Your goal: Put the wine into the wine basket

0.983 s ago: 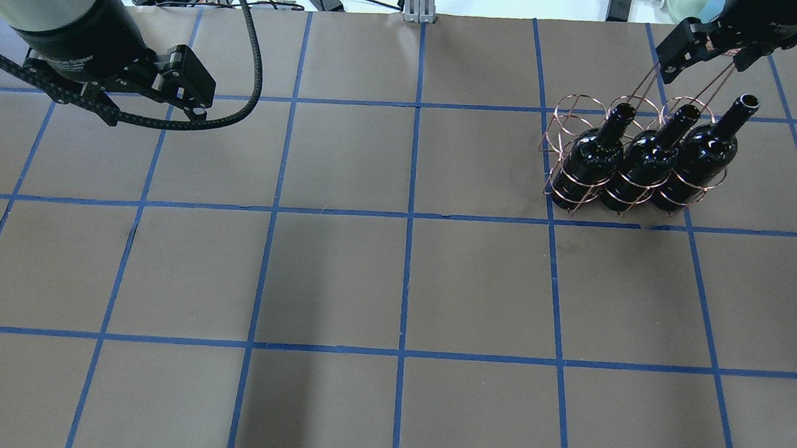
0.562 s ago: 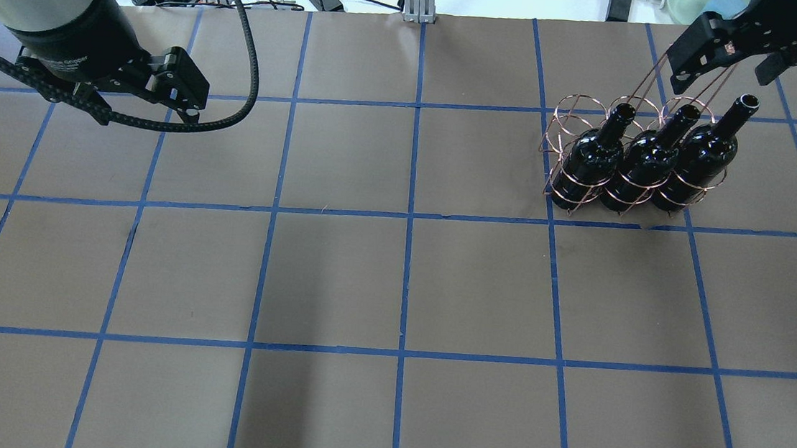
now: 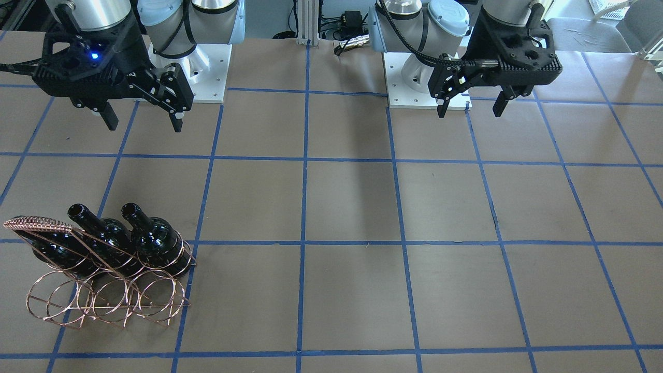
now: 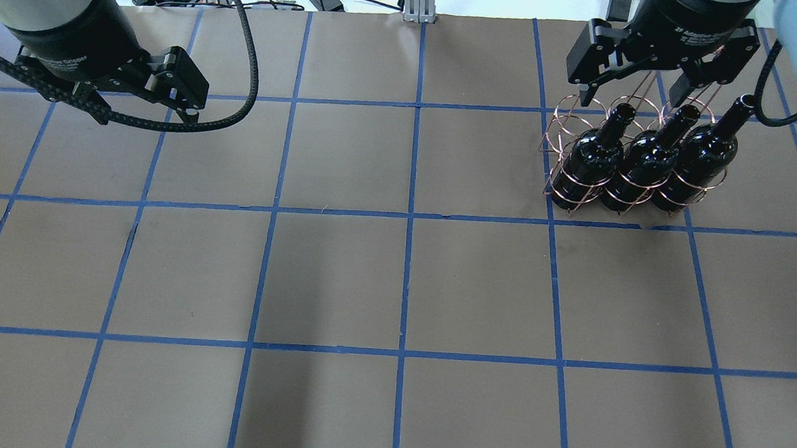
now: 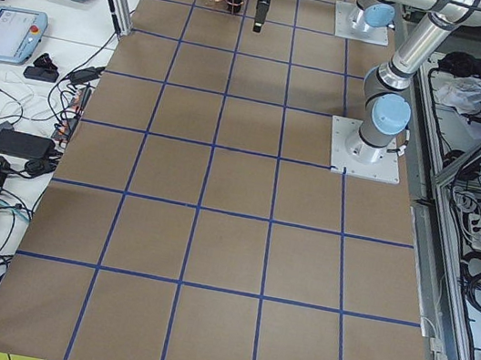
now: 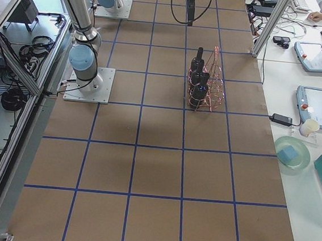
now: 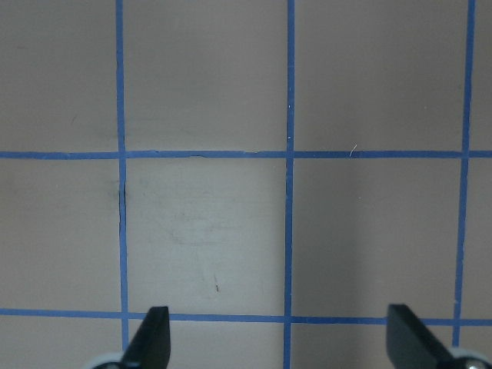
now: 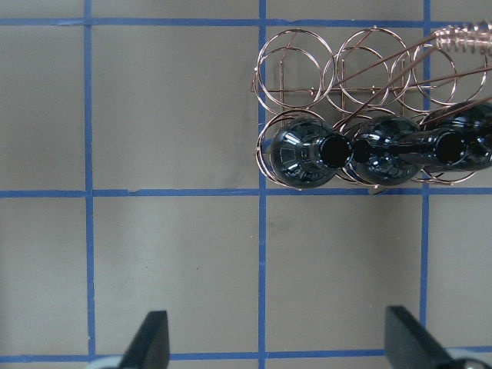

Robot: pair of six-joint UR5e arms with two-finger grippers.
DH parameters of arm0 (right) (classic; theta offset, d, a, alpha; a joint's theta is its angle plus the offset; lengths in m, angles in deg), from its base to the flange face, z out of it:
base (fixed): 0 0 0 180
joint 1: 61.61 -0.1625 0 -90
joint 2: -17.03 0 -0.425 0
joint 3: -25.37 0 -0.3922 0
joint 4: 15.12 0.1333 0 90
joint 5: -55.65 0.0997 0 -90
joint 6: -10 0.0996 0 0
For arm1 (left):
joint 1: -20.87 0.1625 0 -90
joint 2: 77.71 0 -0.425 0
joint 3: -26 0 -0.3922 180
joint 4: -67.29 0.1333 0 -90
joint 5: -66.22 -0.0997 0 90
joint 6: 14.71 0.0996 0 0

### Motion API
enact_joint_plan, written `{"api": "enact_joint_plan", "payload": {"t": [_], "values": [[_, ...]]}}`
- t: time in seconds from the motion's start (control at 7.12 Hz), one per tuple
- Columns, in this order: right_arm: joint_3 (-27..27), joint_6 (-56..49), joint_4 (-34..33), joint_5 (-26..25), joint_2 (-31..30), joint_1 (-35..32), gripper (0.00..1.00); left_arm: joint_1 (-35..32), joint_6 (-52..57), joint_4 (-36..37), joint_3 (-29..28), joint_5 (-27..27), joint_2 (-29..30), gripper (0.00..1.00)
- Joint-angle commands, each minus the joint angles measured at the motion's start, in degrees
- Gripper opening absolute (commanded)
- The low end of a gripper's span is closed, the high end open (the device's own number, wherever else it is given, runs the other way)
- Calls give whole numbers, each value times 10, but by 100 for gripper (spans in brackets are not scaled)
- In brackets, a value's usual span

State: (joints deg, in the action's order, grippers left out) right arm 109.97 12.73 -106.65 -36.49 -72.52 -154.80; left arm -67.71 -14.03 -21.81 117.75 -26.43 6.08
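Swinging my R pincer (image 3: 144,124) up & off the basket (image 3: 39,224), jaws apart & empty, L pincer (image 3: 470,110) apart too; all 3 bottles (image 3: 155,238) sit in it, so task looks done.

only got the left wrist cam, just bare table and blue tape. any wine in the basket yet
observer: yes, three wine bottles stand upright in the wine basket, filling the row on the robot's side.
operator: ok is the right claw holding anything
observer: no, the right claw is open and empty, apart from the bottles.
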Motion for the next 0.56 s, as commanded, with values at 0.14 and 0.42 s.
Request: {"api": "enact_joint_plan", "payload": {"t": [0.14, 0.42], "values": [[3, 9, -3, -1, 3, -8, 100, -3, -1, 0, -1, 9, -4, 100], [6, 10, -3, -2, 3, -8, 100, -3, 0, -2, 0, 27, -5, 100]]}}
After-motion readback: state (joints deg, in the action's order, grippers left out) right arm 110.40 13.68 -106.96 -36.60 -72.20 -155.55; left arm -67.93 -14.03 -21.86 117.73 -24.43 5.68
